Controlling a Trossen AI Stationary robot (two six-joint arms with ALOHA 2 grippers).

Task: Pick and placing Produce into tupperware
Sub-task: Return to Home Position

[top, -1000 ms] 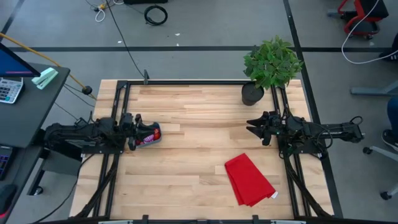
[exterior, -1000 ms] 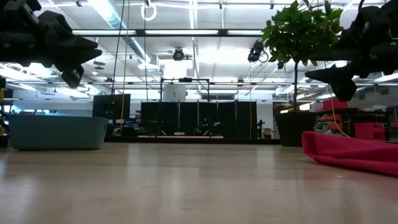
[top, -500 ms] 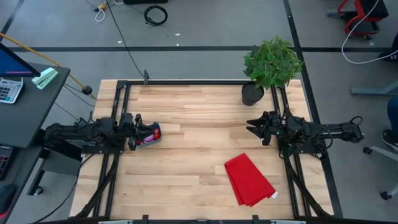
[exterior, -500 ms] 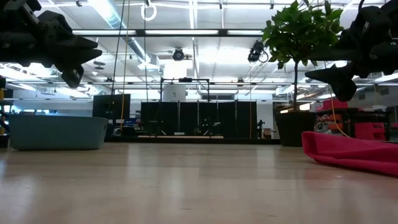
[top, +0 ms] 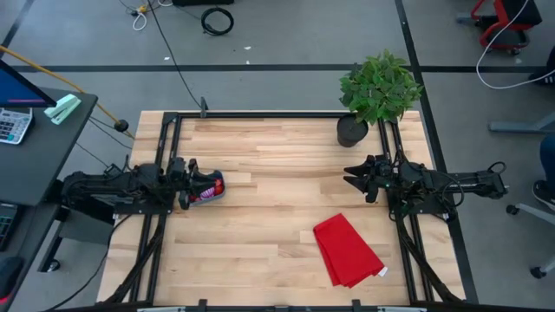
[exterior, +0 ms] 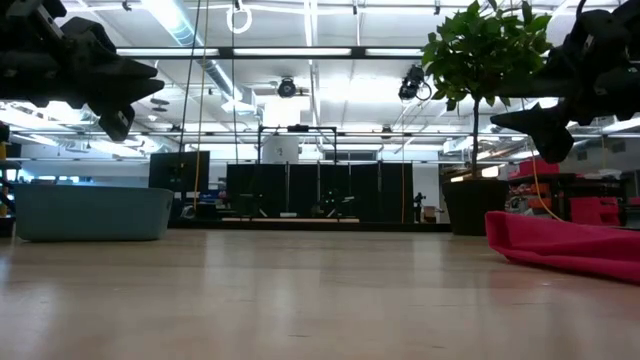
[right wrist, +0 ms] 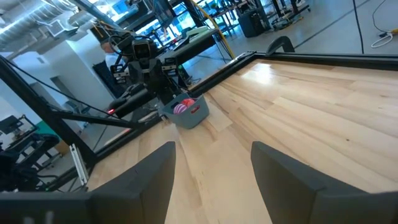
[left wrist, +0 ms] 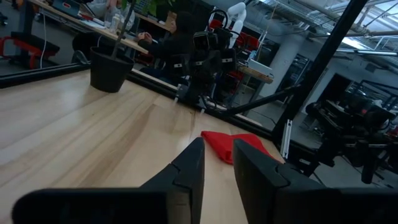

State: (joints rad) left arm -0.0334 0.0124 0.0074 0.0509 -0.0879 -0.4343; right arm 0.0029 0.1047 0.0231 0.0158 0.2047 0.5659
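The teal tupperware (top: 211, 189) stands on the table at its left side, also seen in the low view (exterior: 90, 212) and the right wrist view (right wrist: 188, 114). Red and pink produce (right wrist: 181, 107) lies inside it. My left gripper (top: 192, 177) hangs level above the tupperware. Its fingers (left wrist: 217, 146) are a little apart, with nothing between them. My right gripper (top: 354, 178) hangs level over the table's right side, half open and empty.
A red folded cloth (top: 347, 250) lies at the near right of the table. A black pot with a green plant (top: 352, 130) stands at the far right corner. Bare wood lies between the two arms.
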